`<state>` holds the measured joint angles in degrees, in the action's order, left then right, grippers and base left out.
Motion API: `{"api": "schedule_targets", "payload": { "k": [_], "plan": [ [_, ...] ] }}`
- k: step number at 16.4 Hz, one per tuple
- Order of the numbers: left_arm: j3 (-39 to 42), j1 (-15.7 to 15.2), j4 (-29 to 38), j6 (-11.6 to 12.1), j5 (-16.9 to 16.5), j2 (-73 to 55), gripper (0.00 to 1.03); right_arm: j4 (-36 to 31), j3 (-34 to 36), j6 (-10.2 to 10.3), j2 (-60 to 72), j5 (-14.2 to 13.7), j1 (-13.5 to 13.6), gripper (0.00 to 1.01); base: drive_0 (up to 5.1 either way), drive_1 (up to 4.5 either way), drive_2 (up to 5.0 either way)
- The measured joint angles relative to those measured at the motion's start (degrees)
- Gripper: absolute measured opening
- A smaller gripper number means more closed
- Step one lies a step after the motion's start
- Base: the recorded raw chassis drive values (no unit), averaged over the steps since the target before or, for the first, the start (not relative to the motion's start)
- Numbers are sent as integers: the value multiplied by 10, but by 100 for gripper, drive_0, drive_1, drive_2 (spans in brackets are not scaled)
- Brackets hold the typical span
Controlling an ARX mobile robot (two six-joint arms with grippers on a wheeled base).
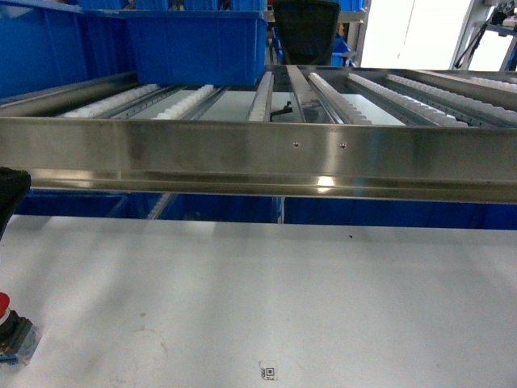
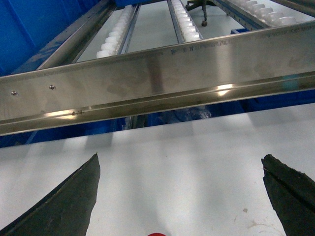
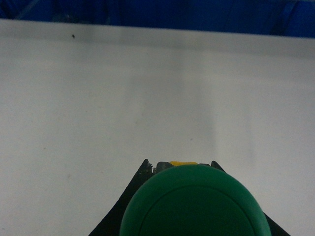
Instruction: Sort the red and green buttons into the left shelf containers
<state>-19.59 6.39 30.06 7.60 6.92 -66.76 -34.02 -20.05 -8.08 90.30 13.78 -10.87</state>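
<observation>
Right wrist view: the green button (image 3: pixel 194 201) is clamped in the right gripper (image 3: pixel 192 169) at 6 o'clock, and could be knocked loose against the steel shelf rail (image 1: pixel 258 153) if lifted carelessly, while the left gripper (image 2: pixel 179 196) is spread apart over the red button (image 2: pixel 156 234).

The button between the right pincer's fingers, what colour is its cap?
Green: the button has a smooth green domed cap, seen best in the right wrist view.

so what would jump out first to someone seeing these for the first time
Probably the wide steel rail of the roller shelf, running straight across the head view, with a big blue tub sitting on the rollers behind it at upper left. Next, the green button filling the bottom of the right wrist view, pinched between the right gripper's dark fingers. A red button sits at the white table's far left edge.
</observation>
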Motion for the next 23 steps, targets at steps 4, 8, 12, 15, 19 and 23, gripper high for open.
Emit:
{"api": "schedule_targets", "payload": {
  "k": [4,8,12,15,19,23],
  "plan": [
    [0,0,0,0,0,0,98,47,69,17,-200,-5,30,26,0,0,0],
    [2,-6,-26,-28,24,4,98,37,114,27,-244,-32,63,26,0,0,0],
    [14,-1,-14,-86,54,-31,98,36,114,27,-244,-32,63,26,0,0,0],
    [22,-11,14,-105,62,-103,98,36,114,27,-244,-33,63,26,0,0,0],
    [-4,-24,47,-120,62,-193,98,36,114,27,-244,-32,63,26,0,0,0],
    [-36,-8,59,-148,65,-269,98,36,114,27,-244,-32,63,26,0,0,0]
  ]
}}
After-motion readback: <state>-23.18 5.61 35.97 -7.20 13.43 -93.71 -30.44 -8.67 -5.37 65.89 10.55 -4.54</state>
